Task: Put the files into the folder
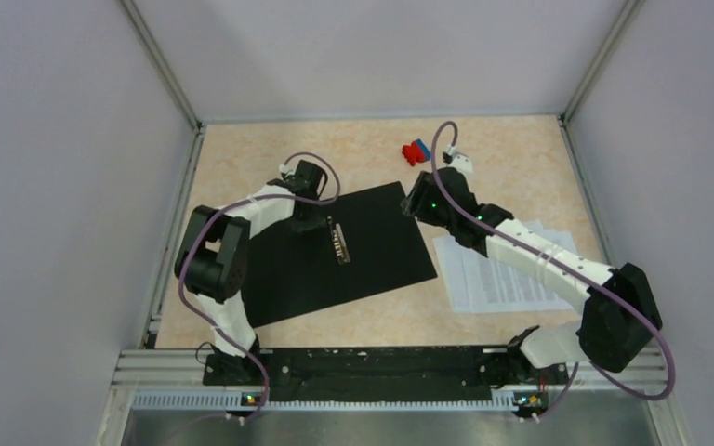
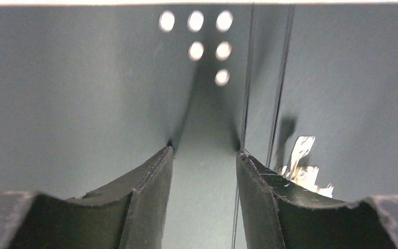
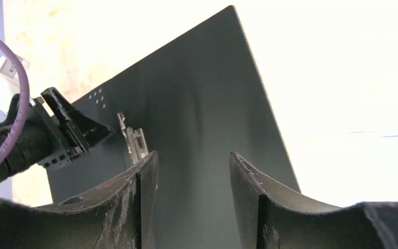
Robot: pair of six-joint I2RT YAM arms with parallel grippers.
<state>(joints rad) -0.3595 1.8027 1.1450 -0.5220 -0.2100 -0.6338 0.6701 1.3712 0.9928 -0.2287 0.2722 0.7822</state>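
Table point(image 1: 353, 149) – folder point(image 1: 381, 242) open, files point(image 1: 507, 283) beside; L end effector point(image 2: 204, 150), R end effector point(image 3: 193, 154) – agape

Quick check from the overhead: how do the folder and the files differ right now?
The folder lies open, black inside up; the files are white sheets of printed text. The folder looks larger than the files. The folder sits in the middle; the files lie to its right, partly under the right arm. Both lie flat, files not yet inside.
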